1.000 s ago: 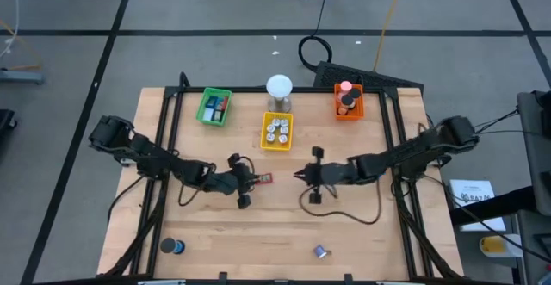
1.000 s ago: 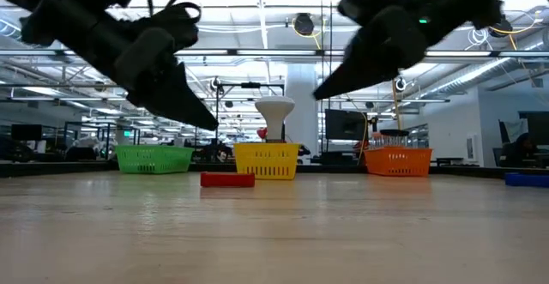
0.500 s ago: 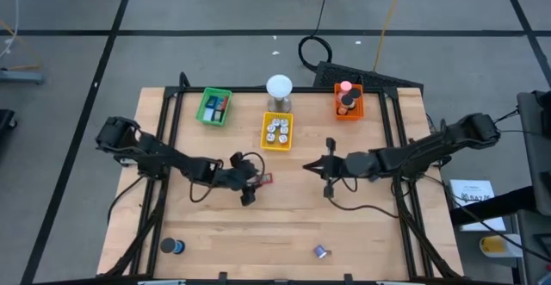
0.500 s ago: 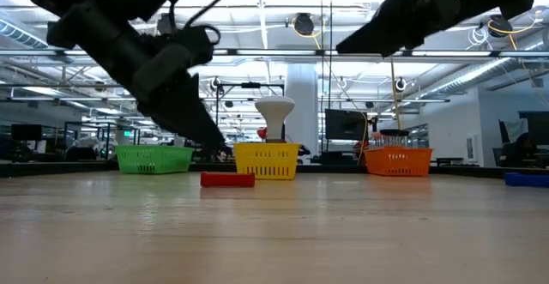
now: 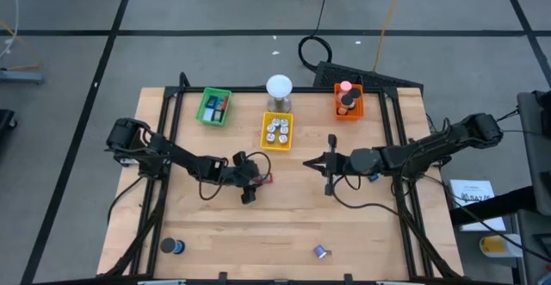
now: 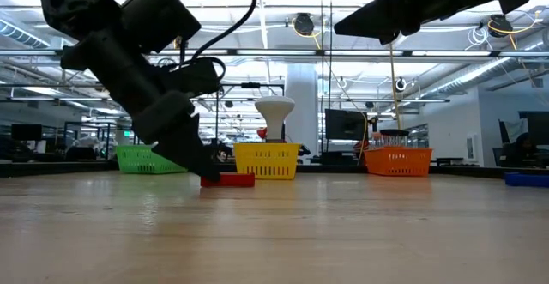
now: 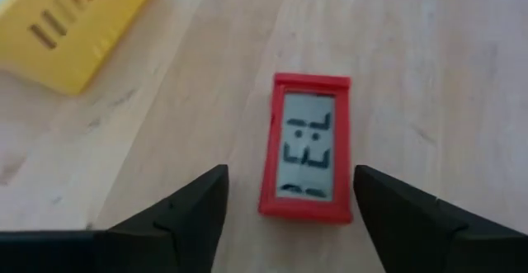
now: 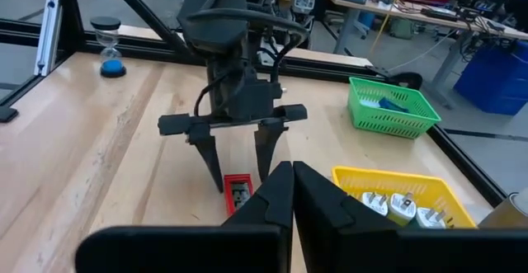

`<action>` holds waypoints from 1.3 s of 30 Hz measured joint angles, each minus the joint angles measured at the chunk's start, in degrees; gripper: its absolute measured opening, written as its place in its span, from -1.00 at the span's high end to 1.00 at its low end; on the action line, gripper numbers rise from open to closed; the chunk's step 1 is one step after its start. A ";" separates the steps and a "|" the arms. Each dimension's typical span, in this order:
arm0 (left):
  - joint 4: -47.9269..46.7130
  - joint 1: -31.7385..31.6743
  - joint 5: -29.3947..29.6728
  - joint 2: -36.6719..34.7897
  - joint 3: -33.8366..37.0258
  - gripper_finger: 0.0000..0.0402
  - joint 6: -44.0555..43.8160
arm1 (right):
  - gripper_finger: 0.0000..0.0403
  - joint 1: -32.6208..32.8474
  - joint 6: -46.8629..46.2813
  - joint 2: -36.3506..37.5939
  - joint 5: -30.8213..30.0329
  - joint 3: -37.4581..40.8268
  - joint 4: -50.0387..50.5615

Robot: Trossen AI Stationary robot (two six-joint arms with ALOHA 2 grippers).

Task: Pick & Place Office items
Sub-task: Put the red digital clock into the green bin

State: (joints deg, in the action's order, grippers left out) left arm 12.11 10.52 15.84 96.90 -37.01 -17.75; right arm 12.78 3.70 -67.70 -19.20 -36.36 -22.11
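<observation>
Left claw (image 7: 285,203) spread, straddling red timer (image 7: 308,147).

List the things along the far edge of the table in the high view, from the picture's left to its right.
Green tray → yellow tray with the white-domed cylinder just behind it → orange tray.

red timer (image 7: 307,148), grey display | yellow tray (image 5: 277,145) | green tray (image 5: 203,109)
</observation>
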 joint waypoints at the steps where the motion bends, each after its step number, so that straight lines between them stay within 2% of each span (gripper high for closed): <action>1: 0.18 -0.19 -0.80 0.00 0.00 -0.26 0.28 | 0.99 0.00 0.00 0.00 0.00 0.00 0.00; 7: 0.16 -0.22 -1.12 0.00 0.00 -0.07 2.73 | 0.99 0.00 0.01 0.00 0.00 0.00 0.07; 24: 0.14 -0.22 -2.56 0.00 0.00 -0.05 3.55 | 0.99 0.07 0.02 0.00 0.02 0.00 0.07; 31: -1.57 -0.52 -2.35 -0.08 0.00 0.22 2.08 | 0.99 0.07 0.00 0.00 0.04 0.00 0.09; 36: -1.98 -1.55 -2.31 -0.88 0.04 0.23 2.03 | 0.99 0.07 0.00 0.00 0.04 0.00 0.11; 39: -4.25 -2.37 -2.27 -3.80 0.07 0.23 1.28 | 0.99 0.07 0.00 0.00 0.04 0.00 0.20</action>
State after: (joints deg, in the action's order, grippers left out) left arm 7.86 8.15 13.58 93.10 -36.95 -16.47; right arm 12.84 3.70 -67.70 -19.16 -36.36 -21.90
